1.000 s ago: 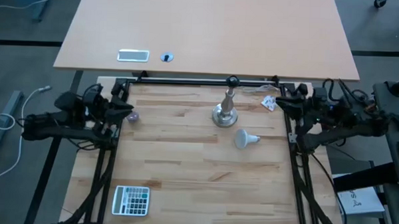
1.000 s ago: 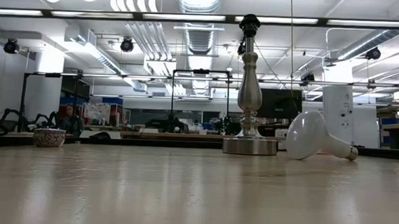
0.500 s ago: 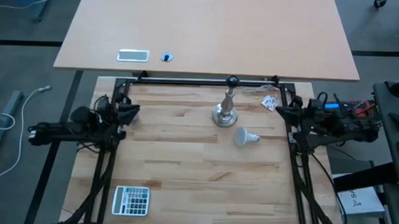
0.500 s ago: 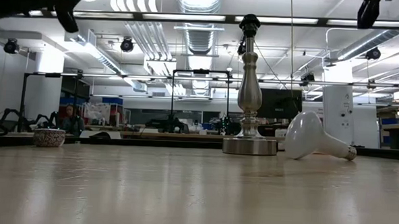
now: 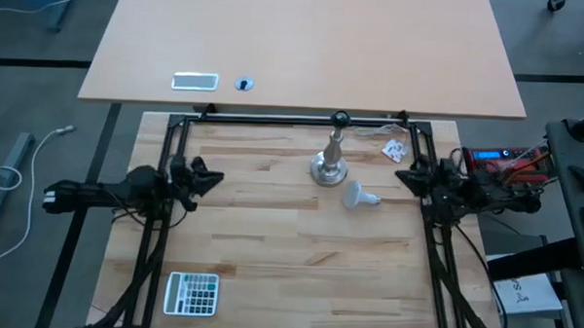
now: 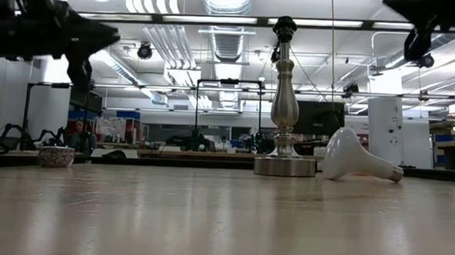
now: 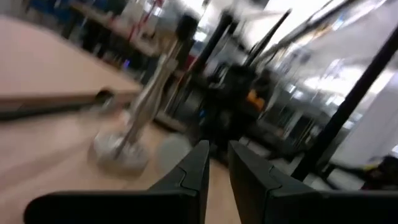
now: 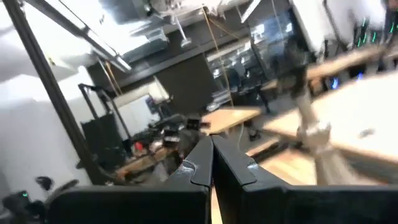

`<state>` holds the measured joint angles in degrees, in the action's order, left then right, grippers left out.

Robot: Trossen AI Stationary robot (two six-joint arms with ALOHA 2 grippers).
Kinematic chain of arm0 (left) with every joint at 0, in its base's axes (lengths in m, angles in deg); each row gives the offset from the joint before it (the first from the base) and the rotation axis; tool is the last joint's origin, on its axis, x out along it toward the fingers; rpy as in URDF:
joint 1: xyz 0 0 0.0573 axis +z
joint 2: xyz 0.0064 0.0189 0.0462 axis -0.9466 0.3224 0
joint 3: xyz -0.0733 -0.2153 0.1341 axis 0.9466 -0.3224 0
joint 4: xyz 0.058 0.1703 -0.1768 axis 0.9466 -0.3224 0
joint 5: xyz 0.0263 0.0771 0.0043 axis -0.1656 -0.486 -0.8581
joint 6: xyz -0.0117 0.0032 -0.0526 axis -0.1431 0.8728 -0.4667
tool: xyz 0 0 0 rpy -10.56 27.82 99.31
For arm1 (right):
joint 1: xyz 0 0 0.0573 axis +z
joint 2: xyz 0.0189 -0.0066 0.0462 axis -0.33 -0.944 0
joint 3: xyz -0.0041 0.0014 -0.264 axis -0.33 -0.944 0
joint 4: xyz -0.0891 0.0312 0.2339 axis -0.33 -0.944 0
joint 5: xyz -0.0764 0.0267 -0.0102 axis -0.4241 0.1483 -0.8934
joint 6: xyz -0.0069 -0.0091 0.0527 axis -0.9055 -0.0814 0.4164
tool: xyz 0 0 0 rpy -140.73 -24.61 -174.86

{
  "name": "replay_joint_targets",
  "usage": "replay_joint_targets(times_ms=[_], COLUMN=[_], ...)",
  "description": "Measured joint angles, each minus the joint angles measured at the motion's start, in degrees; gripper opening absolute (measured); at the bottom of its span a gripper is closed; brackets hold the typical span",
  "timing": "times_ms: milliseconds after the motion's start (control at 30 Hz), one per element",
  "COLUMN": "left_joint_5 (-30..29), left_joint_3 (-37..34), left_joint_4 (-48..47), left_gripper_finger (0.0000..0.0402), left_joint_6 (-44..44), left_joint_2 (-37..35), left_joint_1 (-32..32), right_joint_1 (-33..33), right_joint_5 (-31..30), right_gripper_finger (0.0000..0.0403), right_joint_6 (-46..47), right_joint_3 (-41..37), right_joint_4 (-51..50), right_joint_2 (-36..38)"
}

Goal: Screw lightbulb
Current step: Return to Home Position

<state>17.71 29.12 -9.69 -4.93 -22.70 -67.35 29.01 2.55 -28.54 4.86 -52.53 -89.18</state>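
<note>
Now my left claw [image 5: 210, 179] hangs above the left edge of the worktop [image 5: 270, 243], well apart from the lightbulb [image 5: 358, 198]. Its fingers [image 7: 191, 175] are almost together, with only a thin slit between them, and they hold nothing. My right claw [image 5: 405, 175] hangs above the right edge of the worktop, near the lightbulb but not touching it. Its fingers [image 8: 198, 167] are pressed together and they are also empty.

The lightbulb lies on its side on the wood, just beside the round foot of the silver lamp stand [image 5: 329, 166], on the side of my right arm. Its white globe is toward the stand and its grey screw base points toward my right arm. The stand is upright near the far edge of the worktop, and its socket at the top carries no bulb. A white calculator [image 5: 191, 293] lies at the near left corner, well apart from both claws. In the low view a small patterned bowl [image 6: 56, 156] sits far to the left.
</note>
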Motion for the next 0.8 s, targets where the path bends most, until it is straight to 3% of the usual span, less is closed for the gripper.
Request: replay_joint_targets(times_ms=[300, 800], left_joint_5=[0.0, 0.0], left_joint_3=[-0.1, 0.0], left_joint_4=[-4.7, -4.4], left_gripper_finger=[0.005, 0.005], left_joint_6=[0.5, 0.5], left_joint_2=[7.4, 18.7], left_joint_1=[0.0, 0.0], right_joint_1=[0.0, 0.0], right_joint_5=[2.0, 2.0], right_gripper_finger=[0.0, 0.0], right_joint_6=[8.6, 8.0], right_joint_3=[-4.3, -5.2], right_joint_4=[-2.9, -4.9], right_joint_2=[-7.9, -20.0])
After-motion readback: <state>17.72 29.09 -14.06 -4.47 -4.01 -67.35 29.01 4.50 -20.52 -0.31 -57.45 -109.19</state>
